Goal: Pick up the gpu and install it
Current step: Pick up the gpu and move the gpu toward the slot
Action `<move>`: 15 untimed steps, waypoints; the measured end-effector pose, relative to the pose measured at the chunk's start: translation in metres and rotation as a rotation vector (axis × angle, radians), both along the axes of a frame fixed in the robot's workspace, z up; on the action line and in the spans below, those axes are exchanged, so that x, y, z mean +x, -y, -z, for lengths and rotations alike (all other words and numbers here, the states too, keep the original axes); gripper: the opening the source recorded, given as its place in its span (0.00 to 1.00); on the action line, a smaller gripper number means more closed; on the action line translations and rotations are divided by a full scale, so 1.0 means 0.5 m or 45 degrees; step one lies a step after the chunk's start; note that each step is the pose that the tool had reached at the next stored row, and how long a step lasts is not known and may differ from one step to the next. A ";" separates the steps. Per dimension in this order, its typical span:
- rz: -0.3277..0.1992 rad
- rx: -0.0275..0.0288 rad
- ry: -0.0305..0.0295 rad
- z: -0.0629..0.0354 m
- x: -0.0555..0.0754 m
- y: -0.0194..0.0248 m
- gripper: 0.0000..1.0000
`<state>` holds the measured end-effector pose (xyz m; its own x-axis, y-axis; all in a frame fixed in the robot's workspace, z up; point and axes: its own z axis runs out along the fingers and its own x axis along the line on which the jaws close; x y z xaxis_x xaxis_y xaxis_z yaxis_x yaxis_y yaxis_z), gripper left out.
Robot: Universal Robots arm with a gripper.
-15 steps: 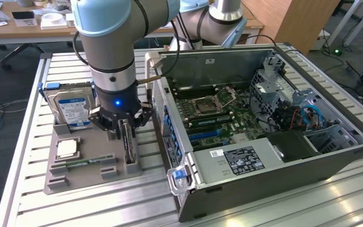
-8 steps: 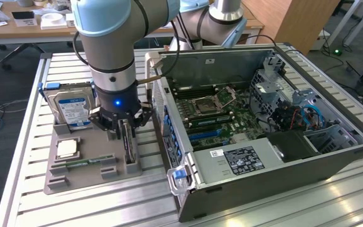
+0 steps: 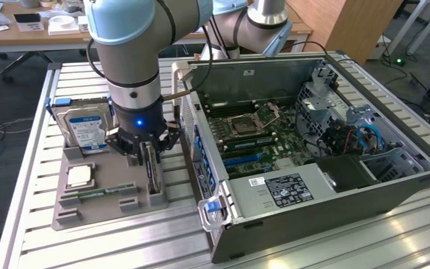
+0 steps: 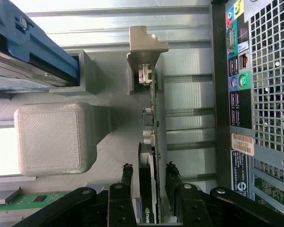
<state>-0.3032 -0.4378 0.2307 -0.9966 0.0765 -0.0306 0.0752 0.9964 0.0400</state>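
GPU [image 4: 154, 137] stands on its long edge in a narrow slot of the grey holder tray [image 3: 103, 210], and I have the hand [image 4: 149, 177] lowered right over it. From the wrist camera I see the card running straight out from between the two black fingers [image 4: 127, 182], its round fan face turned toward one of them. The hand is partly open: one finger stands on each side of the card with a slim gap on both sides, so it has hold of nothing. In the exterior view the hand [image 3: 148, 158] hangs from the arm [image 3: 129, 56], fingertips down at the top edge of the GPU [image 3: 154, 179].

On the side of the hand away from the computer case [image 3: 312, 190], the same tray carries the silver hard drive [image 3: 87, 130] with its blue label, upright in its own pocket. Near it a processor chip [image 3: 79, 176] lies flat, with the green memory stick [image 3: 99, 193] just beside that. The case lies open on the other side of the hand, close by, with its motherboard exposed. The tray and the case both rest on the slatted metal bench [image 3: 125, 246].
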 end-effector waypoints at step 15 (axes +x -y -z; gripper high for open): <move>0.000 0.0000 0.0000 0.000 0.000 0.0000 0.27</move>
